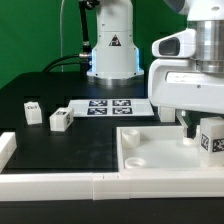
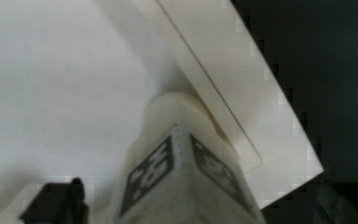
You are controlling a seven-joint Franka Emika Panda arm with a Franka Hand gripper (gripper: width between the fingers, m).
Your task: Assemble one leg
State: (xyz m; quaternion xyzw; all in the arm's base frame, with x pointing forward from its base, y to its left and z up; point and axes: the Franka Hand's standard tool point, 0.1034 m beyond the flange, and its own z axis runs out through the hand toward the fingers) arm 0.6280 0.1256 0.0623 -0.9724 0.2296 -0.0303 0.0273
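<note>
Broadly, the black table [image 1: 60, 140] carries everything, with a white rail [image 1: 60, 183] along its near edge. Next in size is the white tray-like piece [image 1: 150, 150] with its round corner sockets, lying at the exterior view's right, and my arm's white housing looms directly above its far right corner. Behind it lies the marker board [image 1: 112, 106], flat on the table near the white robot base [image 1: 110, 45]. Two loose legs [image 1: 60, 119] [image 1: 33, 111] stand on the table at the exterior view's left, well apart from the tray piece.

My gripper [image 1: 208, 126] is closed on the leg [image 1: 212, 138], which hangs upright over the tray piece's right side. From my wrist camera, that leg [image 2: 179, 175] fills the middle, its tags showing on two faces, its rounded end against or just above the white tray surface [image 2: 51, 90]; I cannot tell which. One dark fingertip [image 2: 55, 202] shows on each side of it.
</note>
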